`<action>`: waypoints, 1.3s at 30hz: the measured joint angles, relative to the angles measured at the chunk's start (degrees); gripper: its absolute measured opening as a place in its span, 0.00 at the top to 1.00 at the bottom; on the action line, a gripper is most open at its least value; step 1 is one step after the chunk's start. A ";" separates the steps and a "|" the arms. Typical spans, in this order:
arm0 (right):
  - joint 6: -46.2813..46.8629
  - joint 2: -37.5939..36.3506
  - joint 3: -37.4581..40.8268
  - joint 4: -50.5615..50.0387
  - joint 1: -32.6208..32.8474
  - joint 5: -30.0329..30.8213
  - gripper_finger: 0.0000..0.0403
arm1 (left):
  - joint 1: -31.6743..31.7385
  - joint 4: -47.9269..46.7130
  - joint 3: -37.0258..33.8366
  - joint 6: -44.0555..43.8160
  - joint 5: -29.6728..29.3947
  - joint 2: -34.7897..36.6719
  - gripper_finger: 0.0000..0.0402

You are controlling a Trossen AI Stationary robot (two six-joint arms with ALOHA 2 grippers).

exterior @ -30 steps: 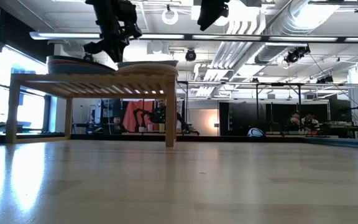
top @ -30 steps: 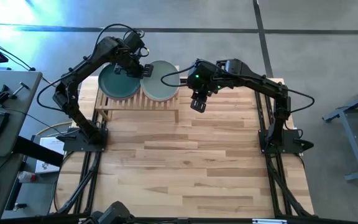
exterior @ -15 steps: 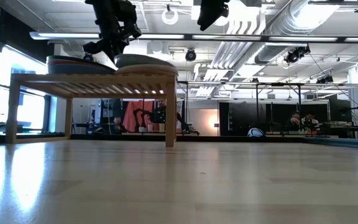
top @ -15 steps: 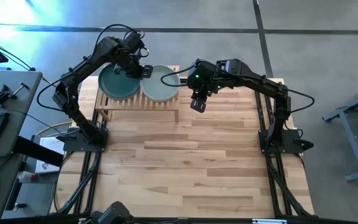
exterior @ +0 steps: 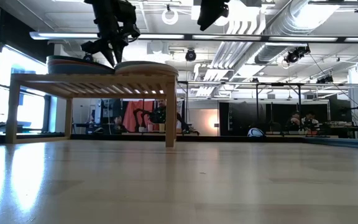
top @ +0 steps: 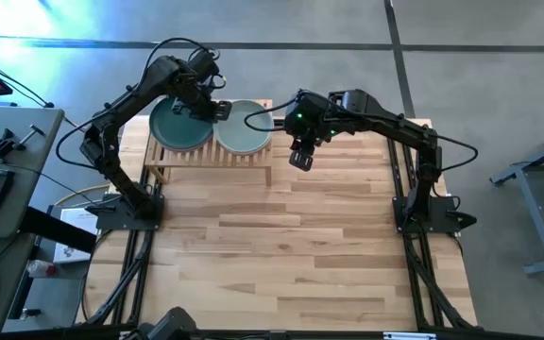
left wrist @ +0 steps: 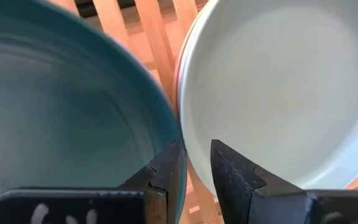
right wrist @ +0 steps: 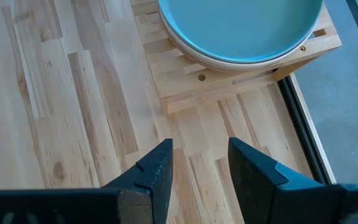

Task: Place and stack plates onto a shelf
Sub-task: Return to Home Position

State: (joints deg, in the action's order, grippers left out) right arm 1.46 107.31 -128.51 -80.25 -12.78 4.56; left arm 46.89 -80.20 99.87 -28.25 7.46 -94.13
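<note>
Our left fingers (top: pixel 219 110) hang narrowly parted and empty over the gap between two stacks, a teal plate (top: pixel 179 125) topping one and a sage plate (top: pixel 244 132) the other. Our right fingers (top: pixel 300 159) gape empty above the desk (top: pixel 281 255), beside the shelf (top: pixel 211 169). Stacking looks unfinished; we judge that more than homing is left.

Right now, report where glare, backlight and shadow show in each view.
High view: bright glare streaks the floor at the upper left. Low view: the window and ceiling lights backlight the shelf and left gripper, and the tabletop carries a sheen. Wrist views: even light, no hot spots on the teal plate or pale plate.
</note>
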 joint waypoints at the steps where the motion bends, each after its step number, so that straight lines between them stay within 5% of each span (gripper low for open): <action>1: 0.00 0.00 0.00 -0.02 0.00 0.00 0.68 | 0.00 -0.35 -0.02 0.00 0.00 0.00 0.81; 24: 0.00 0.00 0.00 -0.04 0.00 0.00 0.68 | -3.13 0.56 -0.04 2.25 1.01 7.32 0.79; 34: -1.77 0.00 0.00 -3.66 0.00 0.59 0.68 | -12.94 1.26 -0.04 12.29 0.27 10.41 0.79; 39: -0.83 0.00 0.00 -6.79 0.02 7.73 0.68 | -19.72 1.24 -0.04 17.29 0.26 13.43 0.79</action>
State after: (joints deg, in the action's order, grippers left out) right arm 0.62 107.31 -128.51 -87.04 -12.75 12.29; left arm 27.18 -78.96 99.83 -10.96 7.72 -80.70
